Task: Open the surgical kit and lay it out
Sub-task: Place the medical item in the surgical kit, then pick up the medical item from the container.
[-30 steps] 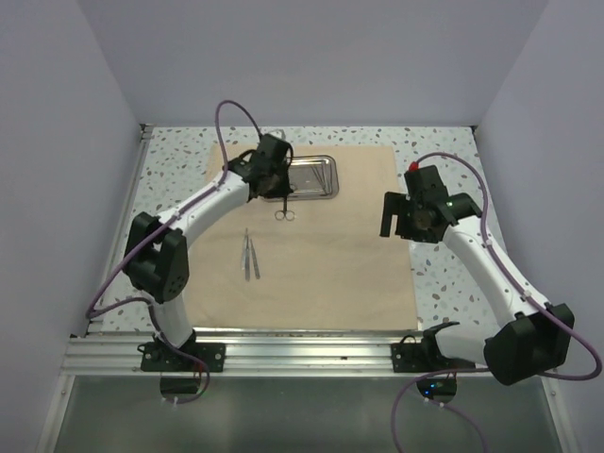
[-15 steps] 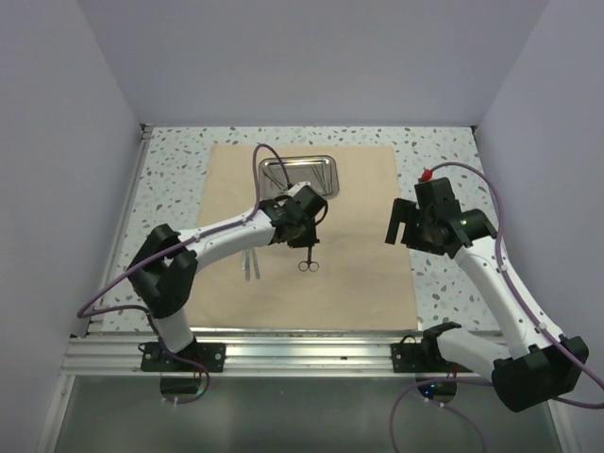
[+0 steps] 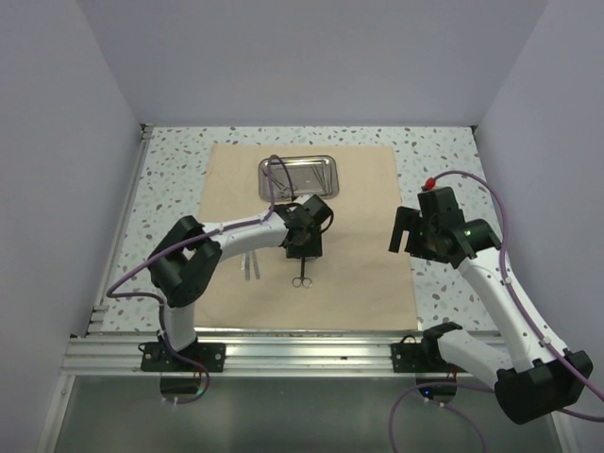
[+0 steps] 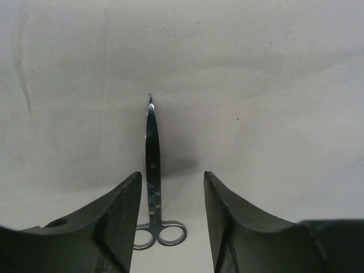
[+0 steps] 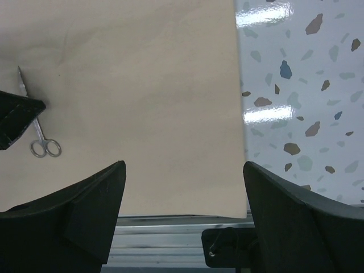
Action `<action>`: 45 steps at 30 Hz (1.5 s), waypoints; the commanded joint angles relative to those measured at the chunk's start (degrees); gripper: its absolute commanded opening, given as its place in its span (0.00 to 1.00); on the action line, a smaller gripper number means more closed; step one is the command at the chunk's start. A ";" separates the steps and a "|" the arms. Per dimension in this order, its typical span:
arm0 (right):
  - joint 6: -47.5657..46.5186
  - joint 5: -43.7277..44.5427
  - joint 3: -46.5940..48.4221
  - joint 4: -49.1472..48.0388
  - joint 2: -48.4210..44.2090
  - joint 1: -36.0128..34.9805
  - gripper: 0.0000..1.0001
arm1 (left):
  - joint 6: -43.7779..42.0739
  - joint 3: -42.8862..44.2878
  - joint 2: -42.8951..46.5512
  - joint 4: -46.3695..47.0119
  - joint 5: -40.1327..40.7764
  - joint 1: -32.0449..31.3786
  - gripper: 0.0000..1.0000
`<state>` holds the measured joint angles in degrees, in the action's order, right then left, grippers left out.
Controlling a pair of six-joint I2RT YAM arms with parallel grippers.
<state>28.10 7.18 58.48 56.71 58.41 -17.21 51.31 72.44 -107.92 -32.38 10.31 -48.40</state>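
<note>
The tan cloth wrap (image 3: pixel 363 255) lies spread flat on the table. The steel tray (image 3: pixel 332 179) sits at its far edge with thin instruments (image 3: pixel 300 176) in it. Ring-handled scissors (image 3: pixel 300 276) lie flat on the cloth, rings toward the near edge. My left gripper (image 3: pixel 300 251) hovers just over their blades, open. In the left wrist view the scissors (image 4: pixel 152 170) lie between the open jaws (image 4: pixel 172 185), close to the left finger. Tweezers (image 3: pixel 249 264) lie on the cloth to the left. My right gripper (image 3: pixel 409 234) is open and empty above the cloth's right edge (image 5: pixel 238 114).
Speckled tabletop (image 3: pixel 444 170) shows around the cloth. An aluminium rail (image 3: pixel 302 344) with the arm bases runs along the near edge and also shows in the right wrist view (image 5: pixel 170 236). Grey walls close in the left, right and back.
My left gripper carried the scissors from beside the tray down to the middle of the cloth; they now lie flat under it. My right arm shifted slightly nearer and to the right.
</note>
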 commanded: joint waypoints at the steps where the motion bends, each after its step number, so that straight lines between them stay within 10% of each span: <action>1: -0.85 1.61 -1.00 0.51 -0.76 -0.10 0.88 | -0.68 5.59 1.74 -3.91 -0.73 -0.20 0.53; 9: -0.50 2.40 -0.74 -0.46 0.47 -0.02 0.88 | -8.15 19.83 3.95 -8.05 4.89 4.53 0.52; 25: -2.61 8.29 6.29 2.88 4.16 0.07 0.89 | -17.21 53.31 -26.89 -8.75 5.87 23.26 0.50; 45: -4.45 9.26 6.82 2.97 10.67 0.86 0.89 | -12.38 46.30 -29.72 -5.85 6.13 24.23 0.50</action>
<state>25.06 15.44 63.07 59.57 68.64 -16.80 37.41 120.84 -138.96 -39.33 15.86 -24.45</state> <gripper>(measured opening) 0.885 0.500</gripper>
